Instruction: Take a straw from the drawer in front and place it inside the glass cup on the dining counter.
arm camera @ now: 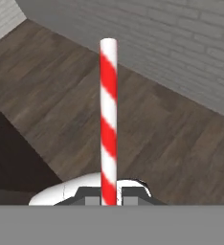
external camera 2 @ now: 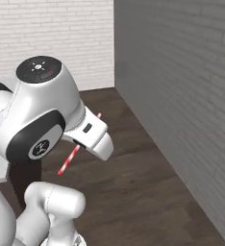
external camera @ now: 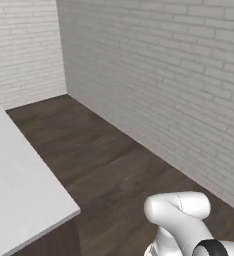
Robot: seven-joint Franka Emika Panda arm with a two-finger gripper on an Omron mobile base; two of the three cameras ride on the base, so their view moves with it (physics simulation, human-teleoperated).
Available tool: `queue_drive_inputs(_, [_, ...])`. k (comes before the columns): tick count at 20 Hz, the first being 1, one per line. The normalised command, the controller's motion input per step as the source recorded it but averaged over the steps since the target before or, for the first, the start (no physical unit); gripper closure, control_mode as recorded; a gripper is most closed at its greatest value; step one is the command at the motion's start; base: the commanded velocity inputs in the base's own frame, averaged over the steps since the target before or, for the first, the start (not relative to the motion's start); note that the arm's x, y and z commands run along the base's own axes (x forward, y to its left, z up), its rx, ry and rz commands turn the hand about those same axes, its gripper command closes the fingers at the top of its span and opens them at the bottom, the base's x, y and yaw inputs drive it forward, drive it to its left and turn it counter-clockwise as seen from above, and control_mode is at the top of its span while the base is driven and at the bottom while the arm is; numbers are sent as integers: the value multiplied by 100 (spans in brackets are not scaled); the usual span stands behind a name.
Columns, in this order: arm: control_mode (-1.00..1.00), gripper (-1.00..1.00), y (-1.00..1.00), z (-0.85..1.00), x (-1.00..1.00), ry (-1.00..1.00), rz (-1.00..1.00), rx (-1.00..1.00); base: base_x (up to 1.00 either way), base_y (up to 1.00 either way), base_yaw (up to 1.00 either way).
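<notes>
Red-white straw (arm camera: 108, 119) pinched in claw (arm camera: 109, 197)

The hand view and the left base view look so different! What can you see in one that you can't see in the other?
The hand view gives the red and white striped straw, standing straight up between the gripper's fingers, which are closed on its lower end.

The left base view gives the white dining counter at the left, its corner jutting over the floor, and part of the robot's white arm at the bottom right.

Both share the dark wooden floor and the pale brick wall.
</notes>
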Motion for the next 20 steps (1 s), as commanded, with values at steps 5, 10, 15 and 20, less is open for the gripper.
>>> queue_drive_inputs(5, [100, 100, 0, 0, 0, 0, 0, 0, 73, -66, 43])
queue_drive_inputs(10, [100, 100, 0, 0, 0, 0, 0, 0, 71, -65, 44])
queue_drive_inputs(15, [100, 100, 0, 0, 0, 0, 0, 0, 77, -59, 47])
queue_drive_inputs(20, [100, 100, 0, 0, 0, 0, 0, 0, 82, -56, 48])
